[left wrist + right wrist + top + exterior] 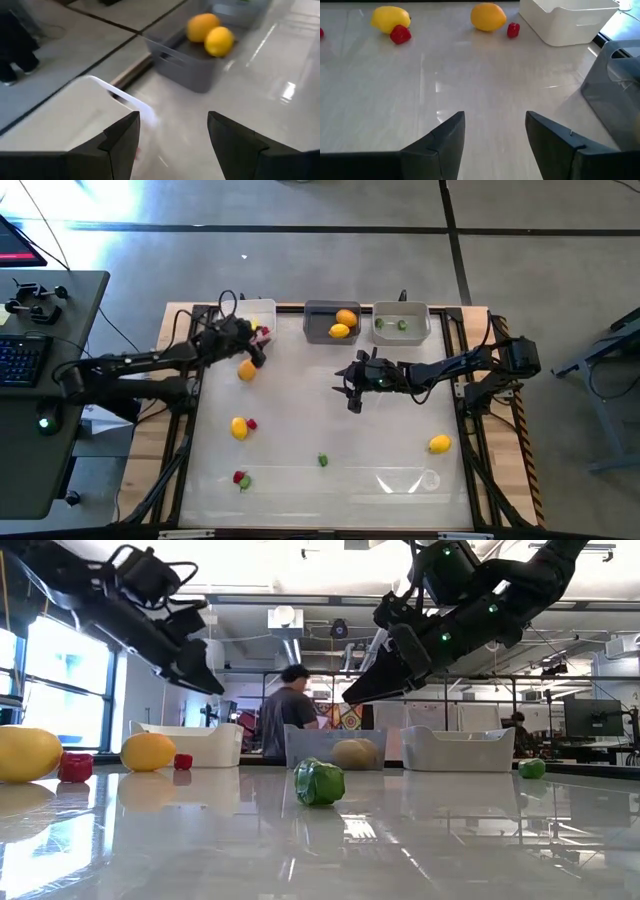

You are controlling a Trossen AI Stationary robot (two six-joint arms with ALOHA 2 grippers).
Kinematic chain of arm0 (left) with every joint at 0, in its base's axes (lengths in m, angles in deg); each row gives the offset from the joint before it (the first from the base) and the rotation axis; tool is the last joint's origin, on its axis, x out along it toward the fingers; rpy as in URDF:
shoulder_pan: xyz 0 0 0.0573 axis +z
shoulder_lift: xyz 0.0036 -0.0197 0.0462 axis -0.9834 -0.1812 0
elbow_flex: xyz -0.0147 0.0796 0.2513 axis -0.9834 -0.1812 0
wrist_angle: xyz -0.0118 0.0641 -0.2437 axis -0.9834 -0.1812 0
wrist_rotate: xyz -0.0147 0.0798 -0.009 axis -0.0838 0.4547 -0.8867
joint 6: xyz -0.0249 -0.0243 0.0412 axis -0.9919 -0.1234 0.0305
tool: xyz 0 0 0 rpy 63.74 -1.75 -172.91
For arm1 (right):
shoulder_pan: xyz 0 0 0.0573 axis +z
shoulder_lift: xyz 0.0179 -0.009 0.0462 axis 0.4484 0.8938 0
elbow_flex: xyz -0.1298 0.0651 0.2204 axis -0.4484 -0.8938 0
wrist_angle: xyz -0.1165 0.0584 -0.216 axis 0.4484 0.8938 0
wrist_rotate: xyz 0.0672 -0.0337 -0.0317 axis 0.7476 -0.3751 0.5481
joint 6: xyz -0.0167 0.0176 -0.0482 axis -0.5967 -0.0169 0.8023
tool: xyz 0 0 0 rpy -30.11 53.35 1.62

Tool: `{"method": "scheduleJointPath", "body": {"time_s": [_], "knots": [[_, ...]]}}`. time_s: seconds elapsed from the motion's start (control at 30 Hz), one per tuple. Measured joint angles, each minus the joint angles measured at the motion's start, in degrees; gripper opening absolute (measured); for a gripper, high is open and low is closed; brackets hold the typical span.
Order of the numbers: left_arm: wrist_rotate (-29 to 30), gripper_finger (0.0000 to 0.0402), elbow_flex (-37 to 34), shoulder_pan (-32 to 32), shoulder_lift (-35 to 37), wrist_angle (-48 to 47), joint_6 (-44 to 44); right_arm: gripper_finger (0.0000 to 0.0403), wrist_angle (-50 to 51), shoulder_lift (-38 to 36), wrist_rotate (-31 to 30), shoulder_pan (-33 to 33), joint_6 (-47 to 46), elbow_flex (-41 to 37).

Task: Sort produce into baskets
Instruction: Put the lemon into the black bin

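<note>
White basket (262, 313): far left of the bench (330, 490), rectangular, open-topped; a red bit shows at its near rim.
Dark grey basket (322, 322): far centre; holds an orange fruit (346, 318) and a yellow fruit (339, 332), touching.
Light grey basket (400, 325): far right of centre, just beside the dark one; small green bits (403, 325) inside.
Loose produce: orange fruit (247, 370) left of centre; yellow fruit (239, 428) with a red berry (251, 423) touching it; red and green pieces (241, 478) near left; green piece (322, 460) near centre; yellow fruit (439, 444) at right.
Left gripper (257, 350): raised at the white basket's near edge, fingers apart, released (nothing between them).
Right gripper (352, 393): raised over mid-bench, fingers spread, carrying nothing.
</note>
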Motion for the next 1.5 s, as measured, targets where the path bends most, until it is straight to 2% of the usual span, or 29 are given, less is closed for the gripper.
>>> {"method": "scheduleJointPath", "body": {"time_s": [0.3, 0.43, 0.6, 0.73, 0.87, 0.93, 1.1, 1.3, 1.5], "knots": [[1.2, 0.0218, 0.0, -13.2, 2.4, -12.6, -6.9, 0.0201, 0.0, 0.0, 0.7, -2.3, 0.1, 0.0], [5.0, 0.0218, 0.1, -17.5, 2.3, -15.2, -10.0, 0.0201, 0.0, 0.0, 0.9, -2.5, -0.3, 0.0], [12.7, 0.0225, 5.3, -19.8, 2.3, -27.0, -14.7, 0.0201, 0.0, 0.0, 0.9, -2.4, -0.3, 0.0], [12.9, 0.0236, 10.0, -19.5, 2.2, -34.3, -17.6, 0.0201, 0.0, 0.0, 0.9, -2.4, -0.3, 0.0], [6.3, 0.0249, 15.6, -17.3, 1.6, -44.2, -21.0, 0.0201, 0.0, 0.0, 0.9, -2.4, -0.5, 0.0], [3.8, 0.0257, 18.6, -15.7, 0.4, -50.9, -23.1, 0.0201, 0.0, 0.0, 0.9, -2.4, -0.5, 0.0], [3.3, 0.0276, 23.6, -12.0, -5.3, -62.9, -24.0, 0.0201, -0.6, 0.0, 1.2, -2.4, -0.5, 0.0], [1.3, 0.0298, 24.0, -8.7, -13.7, -63.9, -21.9, 0.0201, -1.3, 0.0, 2.3, -2.4, -0.6, 0.0], [0.2, 0.0301, 24.0, -8.4, -20.3, -62.2, -20.4, 0.0201, -0.9, 0.0, 2.3, -2.4, -1.6, 0.0]]}}
